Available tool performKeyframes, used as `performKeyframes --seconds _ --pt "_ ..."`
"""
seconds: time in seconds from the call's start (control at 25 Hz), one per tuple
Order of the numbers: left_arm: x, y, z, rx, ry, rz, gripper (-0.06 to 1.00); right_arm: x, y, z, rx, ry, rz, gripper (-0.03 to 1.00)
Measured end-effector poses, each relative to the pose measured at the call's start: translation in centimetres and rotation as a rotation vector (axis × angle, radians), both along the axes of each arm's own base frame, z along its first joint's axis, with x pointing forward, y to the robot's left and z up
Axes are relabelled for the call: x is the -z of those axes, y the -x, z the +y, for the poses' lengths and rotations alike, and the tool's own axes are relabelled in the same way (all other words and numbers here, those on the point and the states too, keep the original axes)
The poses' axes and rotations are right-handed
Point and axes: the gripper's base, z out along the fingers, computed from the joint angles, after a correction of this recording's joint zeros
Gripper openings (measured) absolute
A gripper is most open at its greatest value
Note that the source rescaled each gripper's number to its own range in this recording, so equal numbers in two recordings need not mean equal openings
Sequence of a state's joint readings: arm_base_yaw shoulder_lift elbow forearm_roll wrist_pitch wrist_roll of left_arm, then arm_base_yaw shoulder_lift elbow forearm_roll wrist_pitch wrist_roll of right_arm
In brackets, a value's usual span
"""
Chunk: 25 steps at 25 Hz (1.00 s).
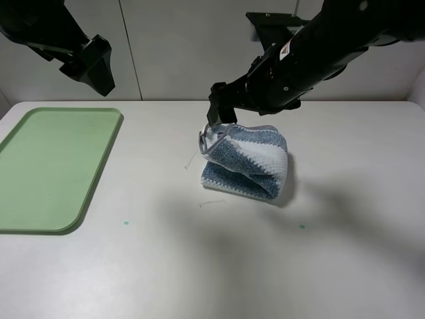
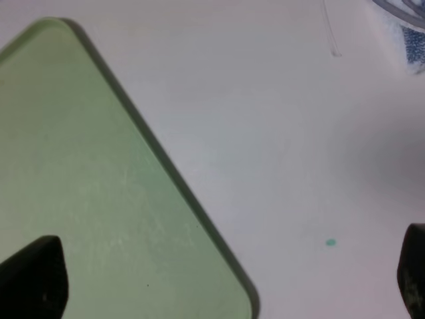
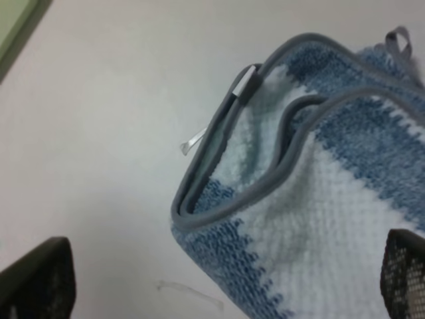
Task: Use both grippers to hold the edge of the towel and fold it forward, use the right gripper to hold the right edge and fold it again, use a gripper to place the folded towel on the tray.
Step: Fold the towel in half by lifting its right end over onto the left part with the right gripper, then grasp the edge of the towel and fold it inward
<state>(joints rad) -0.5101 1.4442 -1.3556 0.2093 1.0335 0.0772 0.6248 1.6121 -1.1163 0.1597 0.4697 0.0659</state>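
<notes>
Jaws of the right gripper (image 1: 221, 109) stand spread and empty just above the folded towel (image 1: 249, 163), over its piped open end; the left gripper (image 1: 93, 63), likewise released, hangs well apart above the tray (image 1: 53, 166).

— Towel (image 1: 247, 163): broad blue-grey and white stripes, grey piping (image 3: 219, 149), grey corner loop (image 3: 397, 43), white tag (image 3: 244, 83).
— Tray (image 1: 53, 166): plain pale green. Bench (image 1: 199, 266): off-white, two small teal specks (image 1: 125, 222). Left claw (image 1: 98, 66) and right claw (image 1: 220, 109): black.

No text on the arm's small sticker (image 1: 286, 48) is legible.
</notes>
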Motion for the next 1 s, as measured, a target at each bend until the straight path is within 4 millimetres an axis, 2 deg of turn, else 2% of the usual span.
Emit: performKeyframes --seconds 0.32,0.8,1.0 --pt "0.0 0.0 0.0 0.0 0.0 0.0 1.0 -3.2 1.5 -1.5 -0.049 0.058 -0.084 1.0" --pt "0.0 0.0 0.0 0.0 0.0 0.0 1.0 -4.8 4.0 -4.1 -0.024 0.088 -0.124 1.0" --pt "0.0 0.0 0.0 0.0 0.0 0.0 1.0 -4.9 5.3 -6.3 -0.026 0.134 -0.146 1.0"
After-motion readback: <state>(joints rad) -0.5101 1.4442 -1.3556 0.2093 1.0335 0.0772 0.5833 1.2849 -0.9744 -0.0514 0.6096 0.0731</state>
